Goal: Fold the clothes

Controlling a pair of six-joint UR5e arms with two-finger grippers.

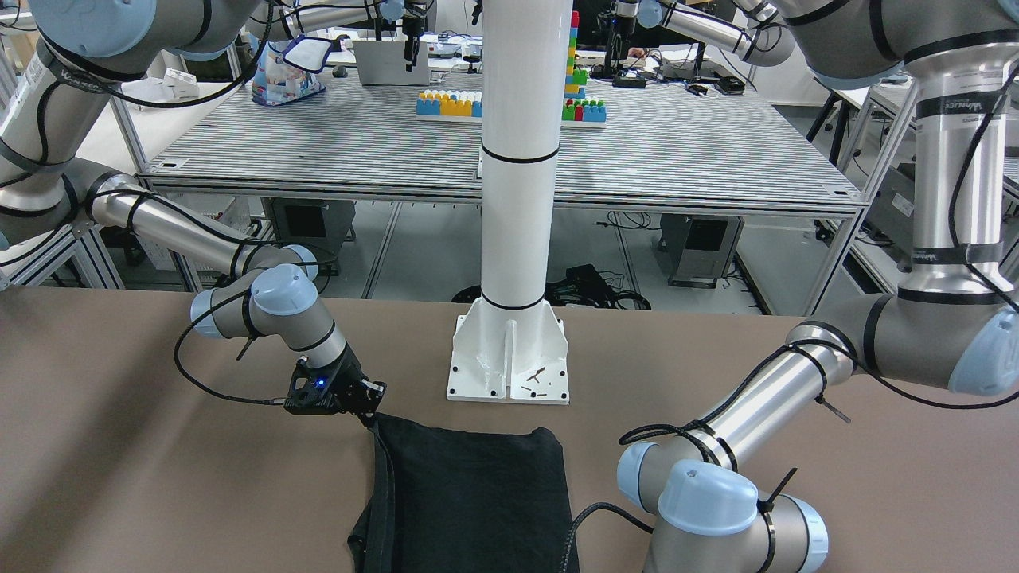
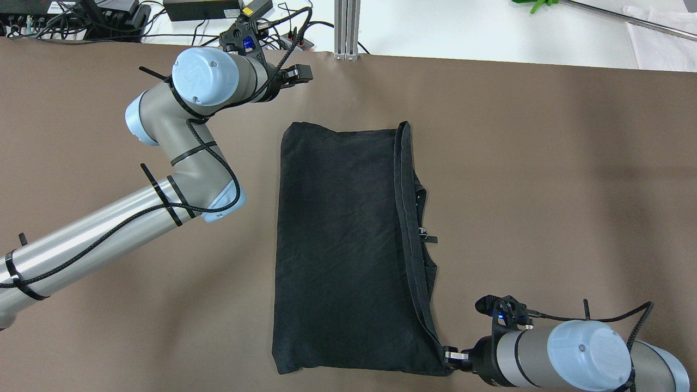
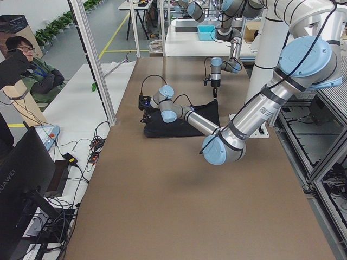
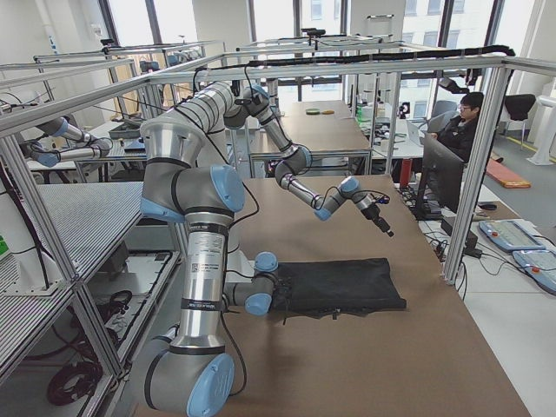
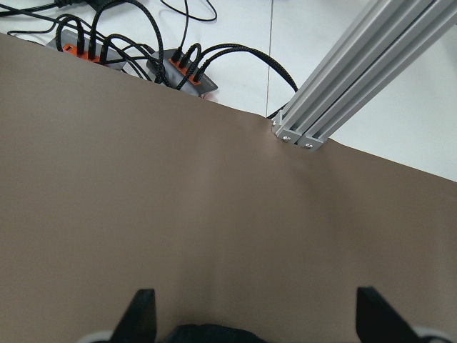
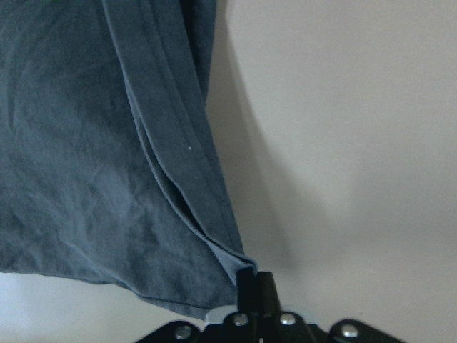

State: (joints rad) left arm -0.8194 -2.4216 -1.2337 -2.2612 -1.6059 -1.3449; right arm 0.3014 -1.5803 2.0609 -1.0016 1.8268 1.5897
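Note:
The clothes (image 2: 343,245) are one black garment folded into a tall rectangle in the middle of the brown table (image 2: 544,190), with layered hems along its right side. My right gripper (image 2: 450,356) is shut on the near right corner of the garment; the right wrist view shows the fingertips (image 6: 255,280) pinched together on the hem of the garment (image 6: 107,179). The same grip shows in the front-facing view, right gripper (image 1: 368,414) at the corner of the garment (image 1: 470,493). My left gripper (image 2: 303,73) hovers near the table's far edge, beyond the garment's far left corner, open and holding nothing, with its fingers (image 5: 141,314) wide apart.
An aluminium post (image 2: 347,27) stands just past the table's far edge, with cables and power strips (image 5: 128,57) on the white table beside it. The robot's white pedestal (image 1: 509,350) rises behind the garment. A person (image 3: 32,70) sits beyond the table's far side.

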